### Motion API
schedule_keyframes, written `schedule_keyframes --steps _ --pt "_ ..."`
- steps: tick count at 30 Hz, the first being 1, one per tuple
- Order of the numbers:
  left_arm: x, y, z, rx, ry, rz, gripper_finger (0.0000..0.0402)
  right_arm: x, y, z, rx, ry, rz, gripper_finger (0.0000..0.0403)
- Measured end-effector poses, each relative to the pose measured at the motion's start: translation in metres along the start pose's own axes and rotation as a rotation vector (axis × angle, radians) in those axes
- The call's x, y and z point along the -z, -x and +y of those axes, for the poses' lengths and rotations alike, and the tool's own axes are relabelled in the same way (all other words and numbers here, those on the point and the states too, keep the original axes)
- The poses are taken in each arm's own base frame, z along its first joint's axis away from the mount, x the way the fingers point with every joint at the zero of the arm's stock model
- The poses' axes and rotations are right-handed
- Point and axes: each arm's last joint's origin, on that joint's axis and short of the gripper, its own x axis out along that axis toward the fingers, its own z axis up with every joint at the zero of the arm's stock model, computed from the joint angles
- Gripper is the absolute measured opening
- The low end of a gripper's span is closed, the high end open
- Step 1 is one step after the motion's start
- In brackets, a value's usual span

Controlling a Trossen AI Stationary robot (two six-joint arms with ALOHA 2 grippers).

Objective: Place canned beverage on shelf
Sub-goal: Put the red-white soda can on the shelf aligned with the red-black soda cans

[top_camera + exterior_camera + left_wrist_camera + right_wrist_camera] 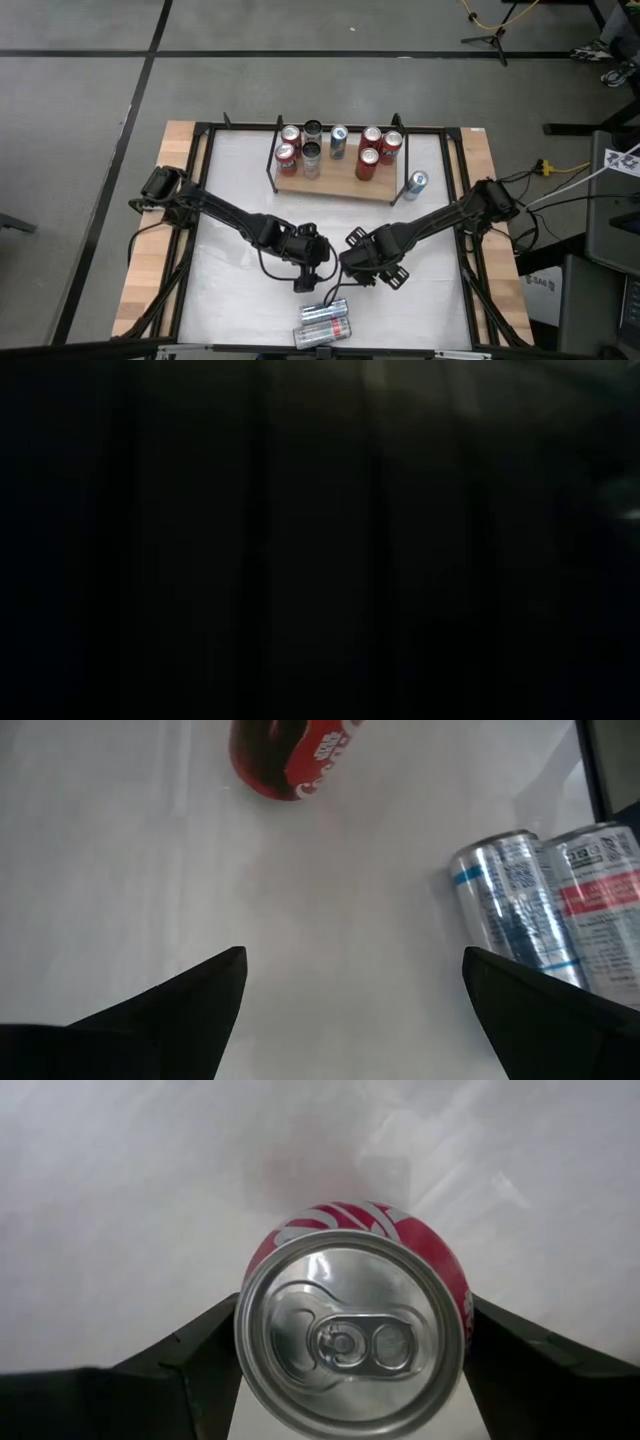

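Right up front, your right gripper has its jaws on both sides of a red aluminium can, lid facing the wrist camera, axis along the fingers. Your left gripper hangs wide open and empty. Two silver cans lie flat nearby. Farther off, eight cans on the light-brown wooden shelf, one blue-and-silver can beside it. Low view's just black.
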Motion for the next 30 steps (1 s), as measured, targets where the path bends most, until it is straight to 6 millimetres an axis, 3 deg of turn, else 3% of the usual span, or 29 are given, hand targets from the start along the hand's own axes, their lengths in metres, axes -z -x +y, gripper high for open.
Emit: schedule_keyframes --steps 16,30 --pt "0.007 0.002 -0.019 0.028 -0.037 0.005 0.0363 -0.010 -0.002 -0.002 -0.033 0.058 -0.108 0.0296" --pt "0.007 0.002 -0.019 0.029 -0.034 0.005 0.0363 -0.009 -0.002 -0.003 -0.005 0.056 -0.093 0.0296"
